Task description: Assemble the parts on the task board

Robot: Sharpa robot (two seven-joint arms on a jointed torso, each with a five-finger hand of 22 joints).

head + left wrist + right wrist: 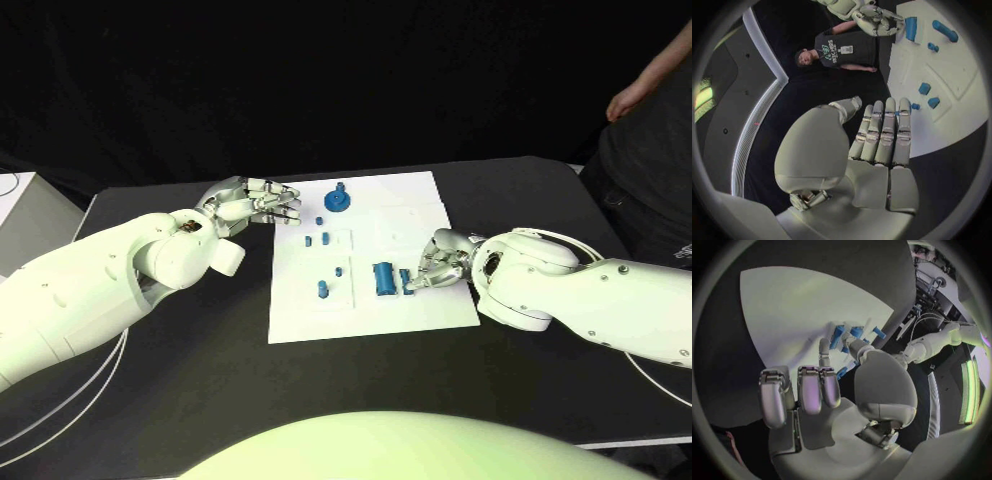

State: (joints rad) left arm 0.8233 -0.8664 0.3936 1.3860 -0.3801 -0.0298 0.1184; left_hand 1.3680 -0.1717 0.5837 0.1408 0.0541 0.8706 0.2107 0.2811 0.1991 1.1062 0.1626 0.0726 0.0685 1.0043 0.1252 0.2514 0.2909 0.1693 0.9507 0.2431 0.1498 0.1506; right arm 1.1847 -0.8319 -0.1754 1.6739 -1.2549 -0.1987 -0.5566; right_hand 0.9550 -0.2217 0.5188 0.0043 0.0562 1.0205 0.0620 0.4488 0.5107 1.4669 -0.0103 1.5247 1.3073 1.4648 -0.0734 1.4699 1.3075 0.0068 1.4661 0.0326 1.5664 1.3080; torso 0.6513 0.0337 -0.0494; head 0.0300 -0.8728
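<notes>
From the head view, the white board [368, 300] lies in the middle of the black table [173, 400], with small blue parts scattered on it: a round piece with a stem [338, 199] at the far edge, little pegs [319, 240] mid-board, and a larger cylinder [384, 278] toward the near right. The right hand [440, 262] sits at the board's right side, its fingertips just beside or touching the slim blue piece right of the cylinder; whether it truly grips it I cannot tell. The left hand [257, 204] hovers at the board's far left edge, fingers nearly straight, holding nothing visible.

In the left wrist view, the left hand [879, 135] shows its fingers straight and side by side, empty, above the board's edge [942, 130].

In the right wrist view, the right hand [817, 390] has fingers reaching among blue parts [847, 335], contact unclear.

To do this step well, the right hand should probably settle a firm pinch on the slim blue piece before lifting, keeping clear of neighbouring pegs.
</notes>
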